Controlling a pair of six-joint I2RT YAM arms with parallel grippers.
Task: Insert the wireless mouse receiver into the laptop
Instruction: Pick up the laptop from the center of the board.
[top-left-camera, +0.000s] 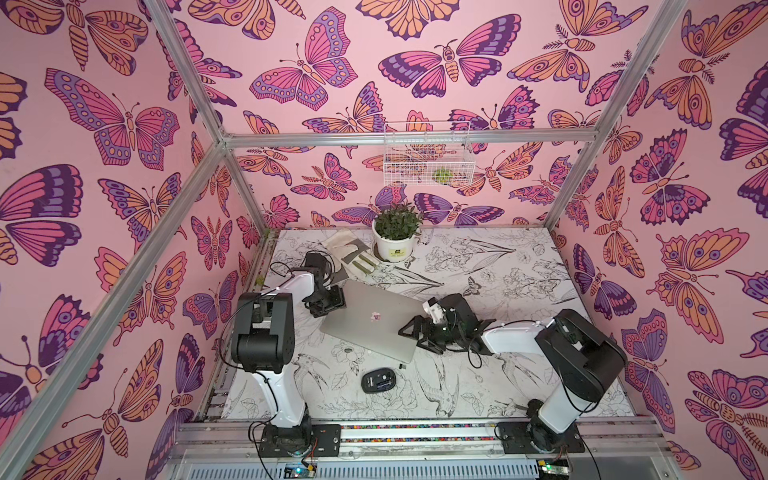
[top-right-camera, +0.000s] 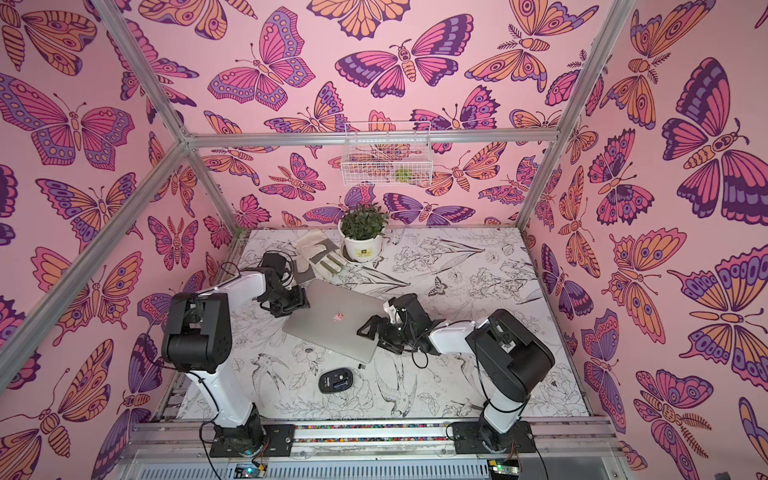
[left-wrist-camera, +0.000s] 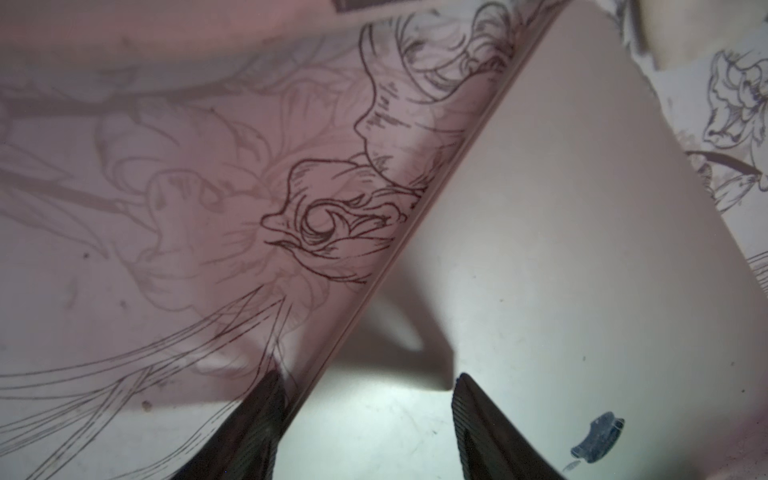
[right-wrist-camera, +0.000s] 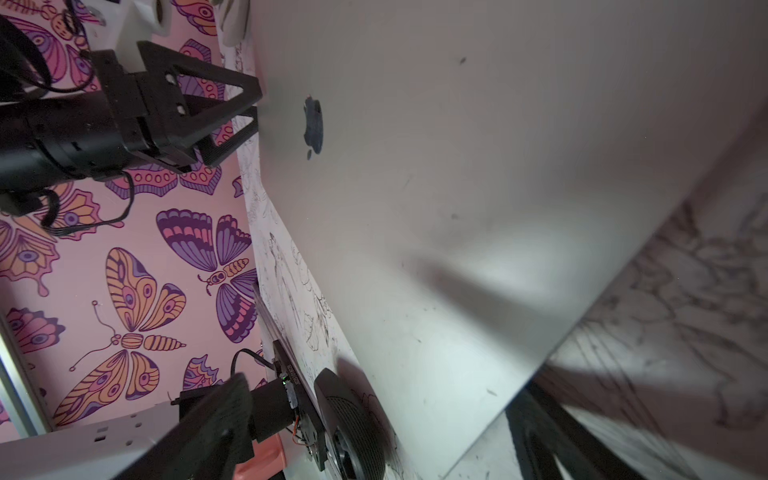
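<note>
left tool (top-left-camera: 328, 305): at the left edge of the laptop (top-left-camera: 374, 320). Jaws partway apart and astride that edge. In the wrist view, one finger (left-wrist-camera: 257, 419) is off the edge over the tabletop (top-left-camera: 519, 299) and its mate is over the lid. No grip on anything; cannot tell if the fingers touch the laptop.
laptop: closed, lid up, flat on the tabletop, lying askew between the two tools. Pinkish logo mid-lid.
mouse (top-left-camera: 377, 380): black, oval, on the tabletop near the laptop's near edge, clear of it.
wireless mouse receiver (top-left-camera: 402, 366): tiny black piece lying on the tabletop just beside the laptop's near right corner, between laptop and mouse. Seen in both top views (top-right-camera: 361, 366); too small to tell its orientation. Neither tool touches it.
right tool (top-left-camera: 417, 336): at the laptop's right edge, towards the near corner. Jaws spread wide, with that edge of the laptop between them in the wrist view (right-wrist-camera: 380, 390). Holding nothing.
</note>
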